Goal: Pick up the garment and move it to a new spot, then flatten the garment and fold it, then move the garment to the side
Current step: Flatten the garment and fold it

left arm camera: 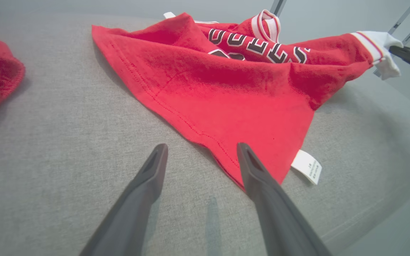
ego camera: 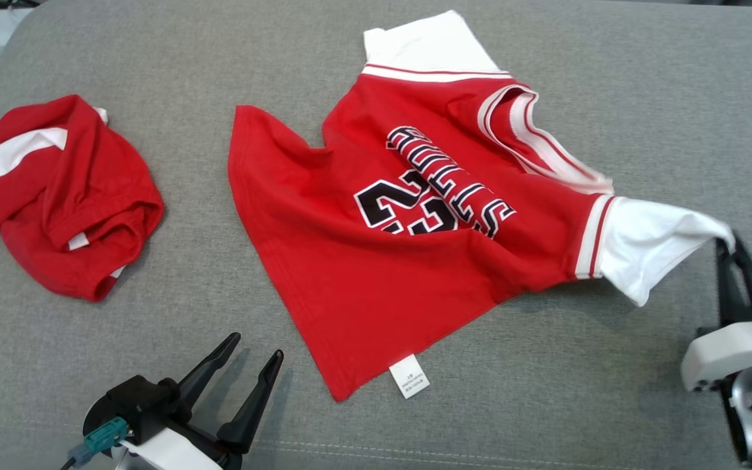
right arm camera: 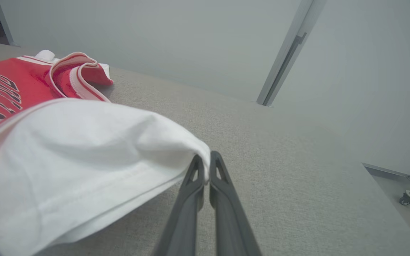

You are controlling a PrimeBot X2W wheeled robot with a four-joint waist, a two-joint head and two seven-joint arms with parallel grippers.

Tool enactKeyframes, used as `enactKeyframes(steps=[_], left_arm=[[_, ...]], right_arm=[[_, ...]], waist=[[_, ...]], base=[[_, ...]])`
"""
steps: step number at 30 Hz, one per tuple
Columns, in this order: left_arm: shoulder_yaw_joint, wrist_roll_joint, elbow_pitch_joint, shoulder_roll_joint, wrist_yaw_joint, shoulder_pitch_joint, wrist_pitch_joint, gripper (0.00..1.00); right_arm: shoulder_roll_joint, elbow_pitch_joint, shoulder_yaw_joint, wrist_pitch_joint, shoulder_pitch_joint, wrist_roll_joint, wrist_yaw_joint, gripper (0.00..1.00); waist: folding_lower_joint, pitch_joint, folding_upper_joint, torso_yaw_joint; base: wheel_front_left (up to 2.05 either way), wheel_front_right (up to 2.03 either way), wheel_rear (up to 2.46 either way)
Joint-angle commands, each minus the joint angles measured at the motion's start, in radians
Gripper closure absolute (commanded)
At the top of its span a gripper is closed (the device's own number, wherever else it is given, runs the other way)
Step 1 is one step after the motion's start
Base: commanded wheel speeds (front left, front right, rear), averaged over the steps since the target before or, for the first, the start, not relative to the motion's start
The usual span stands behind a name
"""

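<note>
The garment (ego camera: 376, 261) is a red jersey with white sleeves and black lettering, lying crumpled on the grey cushion. My right gripper (ego camera: 727, 243) is shut on the edge of its white sleeve (right arm camera: 84, 149) at the right, lifting that corner off the surface. In the right wrist view the two fingers (right arm camera: 190, 185) pinch the sleeve's hem. My left gripper (ego camera: 255, 346) stands open at the lower left, just short of the jersey's bottom hem corner (left arm camera: 247, 170), with nothing between its fingers. A white label (ego camera: 409, 376) hangs from that hem.
A second red and white piece of clothing (ego camera: 56, 196) lies bunched at the left of the grey cushion (ego camera: 611, 391). A seam runs along the cushion's near edge. Beyond the far side are a pale wall and a metal post (right arm camera: 283, 60).
</note>
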Motion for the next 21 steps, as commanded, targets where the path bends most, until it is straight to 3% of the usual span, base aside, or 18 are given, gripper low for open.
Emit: enactKeyframes(steps=[1,4,6,7,14,21], left_arm=[[0.041,0.005,-0.012,0.015,-0.007,-0.012,-0.006,0.0],[0.036,0.011,-0.01,0.01,-0.007,-0.003,-0.006,0.0],[0.034,0.014,-0.007,0.005,-0.007,0.001,-0.006,0.0],[0.031,0.016,-0.005,0.002,-0.007,0.002,-0.006,0.0],[0.024,0.027,0.003,-0.011,-0.007,0.002,-0.006,0.0],[0.024,0.03,-0.007,-0.001,-0.007,-0.001,-0.006,0.0]], right_arm=[[-0.01,-0.084,0.005,0.013,-0.004,-0.028,0.0,1.0],[-0.01,-0.204,-0.021,0.046,0.025,-0.057,0.0,1.0],[-0.01,-0.244,-0.035,0.084,0.071,-0.054,0.0,0.37],[-0.01,-0.252,-0.044,0.11,0.102,-0.046,0.0,0.0],[-0.01,-0.248,-0.135,0.182,0.252,0.021,0.0,0.0],[-0.01,-0.199,-0.083,0.126,0.273,0.09,0.0,0.0]], waist=[[0.0,-0.014,0.0,-0.018],[0.0,-0.026,0.0,-0.037],[0.0,-0.034,0.0,-0.045],[0.0,-0.038,0.0,-0.048],[0.0,-0.053,0.0,-0.062],[0.0,-0.052,0.0,-0.068]], base=[[0.0,0.0,0.0],[0.0,0.0,0.0],[0.0,0.0,0.0],[0.0,0.0,0.0],[0.0,0.0,0.0],[0.0,0.0,0.0]])
